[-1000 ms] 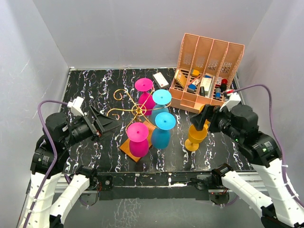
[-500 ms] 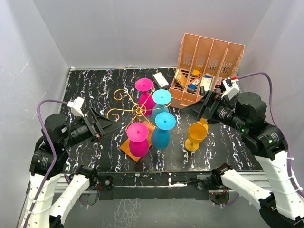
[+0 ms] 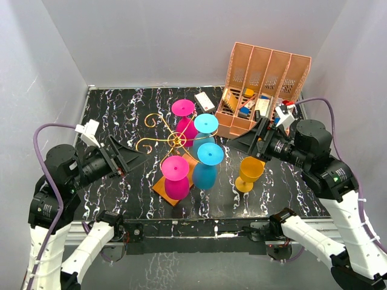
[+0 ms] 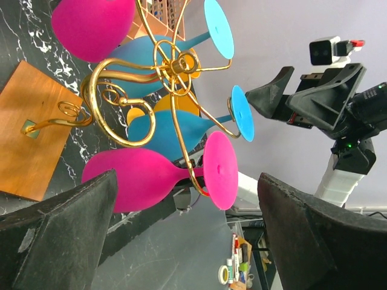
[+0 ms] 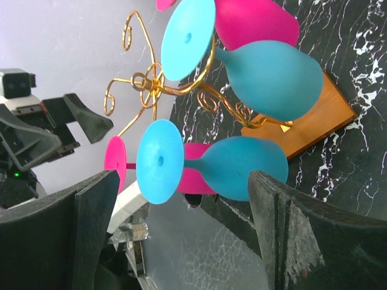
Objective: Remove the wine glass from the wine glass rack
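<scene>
Your left gripper (image 3: 138, 154), left of the gold wire wine glass rack (image 3: 175, 142), gapes wide, empty; right gripper (image 3: 240, 141), right of it, likewise; amber plastic wine glass (image 3: 250, 172) stands upright right of the rack, near the right jaws, untouched.

The gold wire wine glass rack (image 3: 176, 140) had an orange base (image 3: 161, 187), with magenta plastic wine glasses (image 3: 176, 181) and cyan plastic goblets (image 3: 205, 173); on the desk to its right stood an amber goblet (image 3: 249, 173). The black desk (image 3: 115, 115) was white-veined.
</scene>
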You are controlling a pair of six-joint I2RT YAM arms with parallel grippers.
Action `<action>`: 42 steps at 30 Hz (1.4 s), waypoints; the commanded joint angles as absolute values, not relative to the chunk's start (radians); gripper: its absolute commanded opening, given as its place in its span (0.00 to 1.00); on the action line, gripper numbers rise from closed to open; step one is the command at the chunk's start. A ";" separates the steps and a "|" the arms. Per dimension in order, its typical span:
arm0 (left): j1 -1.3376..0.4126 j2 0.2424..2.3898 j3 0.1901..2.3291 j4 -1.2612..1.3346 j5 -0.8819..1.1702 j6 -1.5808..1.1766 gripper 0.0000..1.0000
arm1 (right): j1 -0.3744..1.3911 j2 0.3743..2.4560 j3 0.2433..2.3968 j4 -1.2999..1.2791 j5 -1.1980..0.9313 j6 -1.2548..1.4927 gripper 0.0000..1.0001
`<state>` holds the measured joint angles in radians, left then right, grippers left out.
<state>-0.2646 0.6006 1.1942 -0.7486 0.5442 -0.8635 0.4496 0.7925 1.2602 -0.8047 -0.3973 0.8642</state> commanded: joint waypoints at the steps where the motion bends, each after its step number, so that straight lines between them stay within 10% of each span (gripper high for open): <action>1: -0.260 0.643 1.280 -0.774 0.512 -0.801 0.97 | 0.447 0.780 1.239 -0.751 -0.441 0.850 0.94; 42: -0.260 0.631 1.257 -0.778 0.495 -0.811 0.97 | 0.447 0.917 1.179 -0.585 -0.750 0.737 0.40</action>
